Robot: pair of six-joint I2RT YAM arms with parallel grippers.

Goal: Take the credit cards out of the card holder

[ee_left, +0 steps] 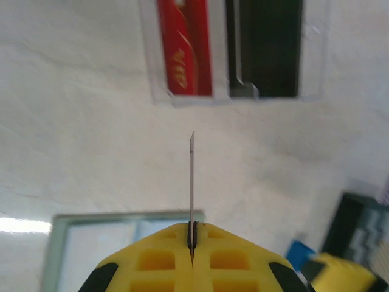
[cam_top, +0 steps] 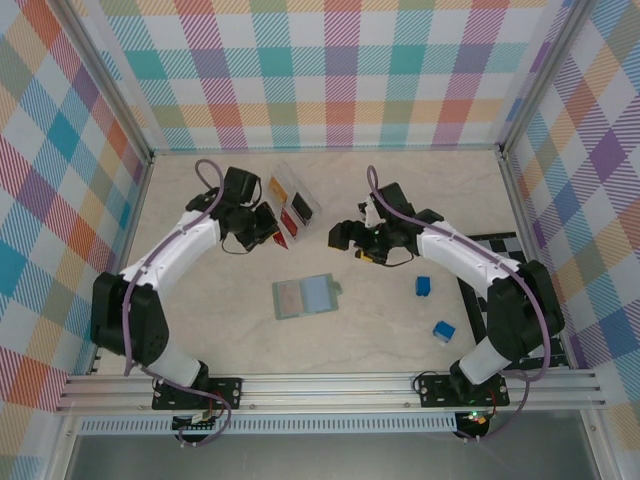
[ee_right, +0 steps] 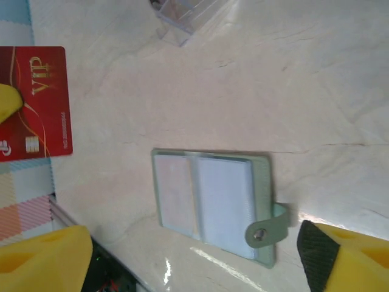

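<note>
So, the small sage-green folding card holder (cam_top: 305, 296) lies open & flat on the pale marbled tabletop (cam_top: 380, 330), roughly mid-table. Its pale blue-grey pockets face up, and its strap w/ a round snap (ee_right: 260, 233) sticks out at one short side. One pocket looks pinkish, the other pale blue; can't tell whether cards sit inside. A thin red credit card (ee_right: 42, 103) w/ gold "VIP" lettering is up off the table, beyond the holder and a bit to its left. It is clamped in the left gripper (ee_left: 191, 234), whose yellow fingers (ee_left: 152, 261) are pressed together on it. From the left wrist cam the card shows edge-on as a thin upright line. Just past it sits the clear plastic compartment tray (cam_top: 316, 205), lying at an angle. The tray has a second red card (ee_left: 185, 48) in one compartment, a dark grey-edged card (ee_left: 264, 48) in the next, and a yellow-orange card (cam_top: 278, 187) at the far end. The right gripper (cam_top: 342, 236) hovers to the right of the tray, apart from the left one, jaws spread wide w/ nothing between them. Its wrist cam looks down on the holder between its own yellow fingers (ee_right: 42, 261). A small blue block (cam_top: 423, 286) and another blue block (cam_top: 443, 330) lie right of the holder, well apart from it, near the right arm. A black-and-white checked board (cam_top: 500, 242) lies at the table's right edge.
</note>
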